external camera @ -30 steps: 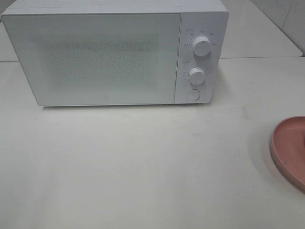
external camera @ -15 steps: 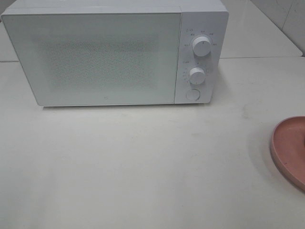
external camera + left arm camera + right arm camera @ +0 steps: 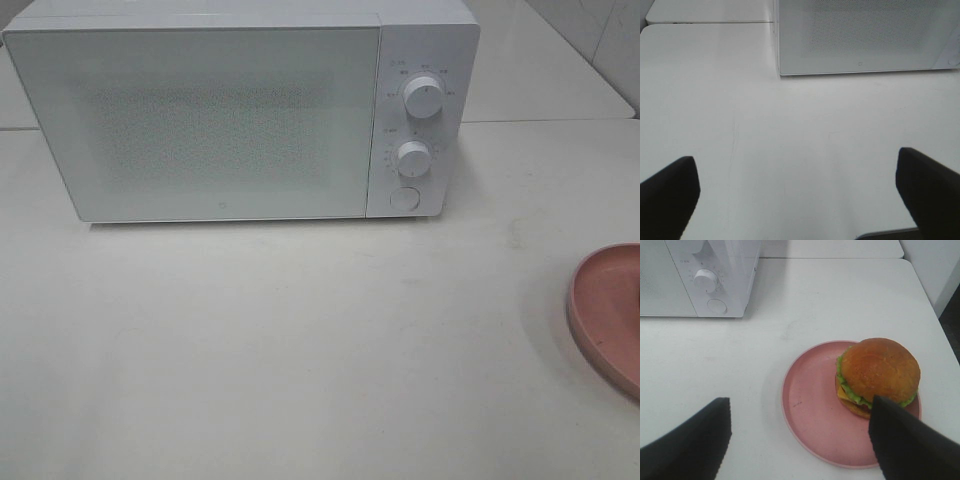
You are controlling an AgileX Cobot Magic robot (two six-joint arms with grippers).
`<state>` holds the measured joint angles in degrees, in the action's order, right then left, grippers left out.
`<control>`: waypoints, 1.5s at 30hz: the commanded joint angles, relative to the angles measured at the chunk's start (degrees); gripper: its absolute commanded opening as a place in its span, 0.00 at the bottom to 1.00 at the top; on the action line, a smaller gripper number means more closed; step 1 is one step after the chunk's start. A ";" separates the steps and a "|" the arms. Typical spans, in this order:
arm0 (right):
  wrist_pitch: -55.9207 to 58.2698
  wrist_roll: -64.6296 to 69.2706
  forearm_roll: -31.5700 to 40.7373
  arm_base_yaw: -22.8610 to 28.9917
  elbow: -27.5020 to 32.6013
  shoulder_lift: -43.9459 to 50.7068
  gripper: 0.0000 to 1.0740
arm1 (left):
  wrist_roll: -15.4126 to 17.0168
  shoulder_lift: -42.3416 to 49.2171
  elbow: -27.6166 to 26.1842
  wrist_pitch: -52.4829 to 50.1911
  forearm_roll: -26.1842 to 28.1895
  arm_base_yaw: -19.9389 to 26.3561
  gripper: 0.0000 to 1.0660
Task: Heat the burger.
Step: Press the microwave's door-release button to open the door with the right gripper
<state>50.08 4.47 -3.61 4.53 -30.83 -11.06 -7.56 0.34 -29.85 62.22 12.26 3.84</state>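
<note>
white microwave [image 3: 240,115], door shut, sits ahead of the left claw [image 3: 797,167], spread and empty. nothing has moved lately, so heating hasn't begun. right claw [image 3: 801,407], spread, hovers over the plate [image 3: 810,405]; burger [image 3: 879,372] close by one finger, ungripped.

White table [image 3: 300,350]: white microwave [image 3: 200,120] at back, door shut, 2 knobs on its right side. Pink plate [image 3: 608,312] front-right of it, well apart.

Burger [image 3: 877,375] upright on pink plate [image 3: 812,410]
</note>
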 commanded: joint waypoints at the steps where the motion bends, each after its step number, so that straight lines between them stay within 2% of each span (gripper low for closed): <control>1: -3.21 -0.40 -0.23 -0.29 -0.34 -2.01 0.70 | -0.11 1.26 0.17 -0.80 0.52 -0.34 0.94; 11: -12.09 -0.40 -0.23 -0.29 -0.34 -11.86 0.70 | -0.11 1.26 0.17 -0.80 0.52 -0.34 0.94; 29: -24.98 -0.17 -0.17 -0.29 -0.34 -24.06 0.70 | -0.11 1.26 0.17 -0.80 0.52 -0.34 0.94; 45: -43.20 -0.17 0.11 -0.29 0.00 -38.50 0.70 | -0.11 1.26 0.17 -0.80 0.52 -0.34 0.94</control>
<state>11.23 4.47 -3.50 4.53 -30.83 -47.78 -7.56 0.34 -29.85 62.22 12.26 3.84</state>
